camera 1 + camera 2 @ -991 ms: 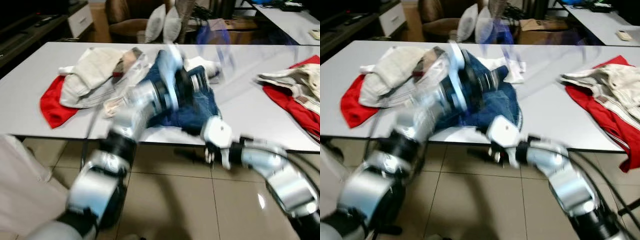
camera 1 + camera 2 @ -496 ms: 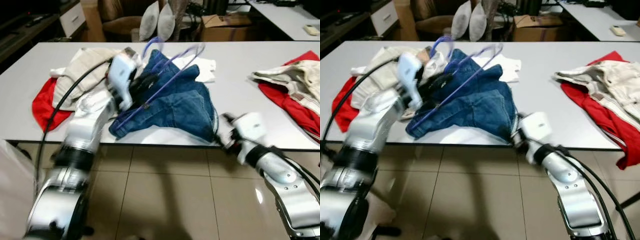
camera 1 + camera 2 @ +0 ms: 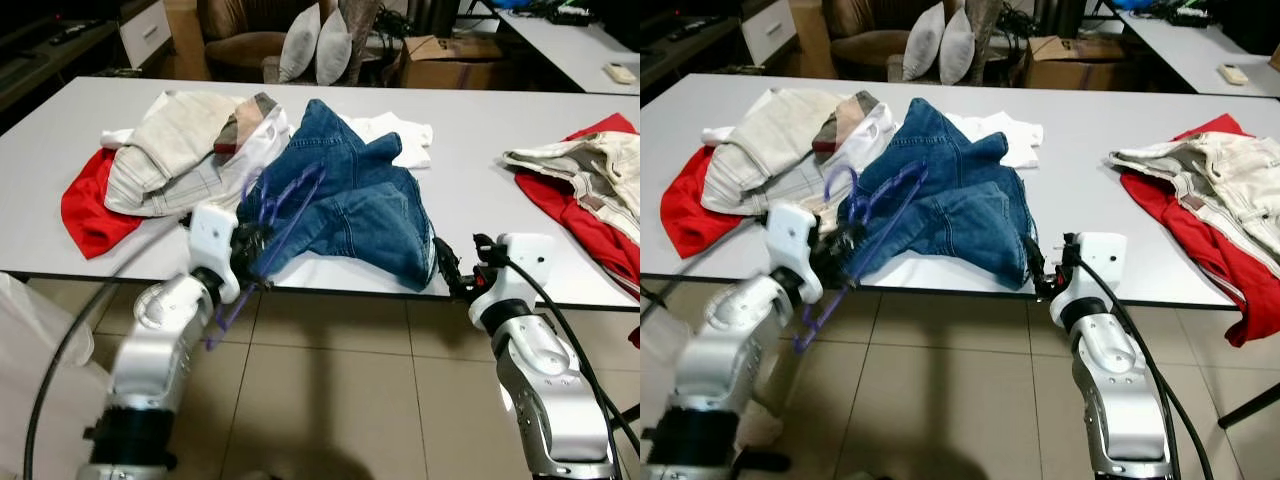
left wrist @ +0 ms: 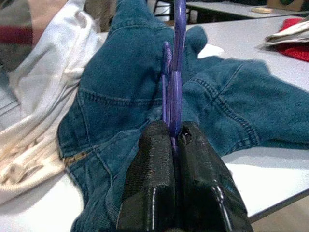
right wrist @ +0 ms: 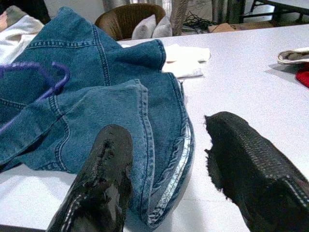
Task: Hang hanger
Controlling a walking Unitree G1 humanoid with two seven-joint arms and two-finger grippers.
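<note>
**Purple hanger gripped at the front edge of a white table of clothes**

White and smooth, the long table point(image 3: 480, 170) runs across the room above a floor point(image 3: 340, 400) of glossy beige tiles. At twelve o'clock behind it stand a brown armchair point(image 3: 240, 45) with two pale cushions point(image 3: 318, 45) and a cardboard box point(image 3: 445, 50); a second white table point(image 3: 585, 45) sits at one o'clock.

Blue jeans point(image 3: 360, 200) lie crumpled at the table's centre, one leg reaching the front edge. At ten o'clock from them is a heap of beige and white clothes point(image 3: 175, 150) on a red garment point(image 3: 88, 205). A white cloth point(image 3: 400, 135) peeks out behind the jeans. At three o'clock, cream clothes point(image 3: 590, 165) rest on another red garment point(image 3: 590, 225).

Low at eight o'clock, the left gripper point(image 4: 174, 137) is clamped tight on the purple hanger point(image 3: 275, 225), which slants from below the table edge up over the jeans. At four o'clock, the right gripper point(image 5: 166, 159) holds nothing, its fingers spread wide just at the jeans' hem.
</note>
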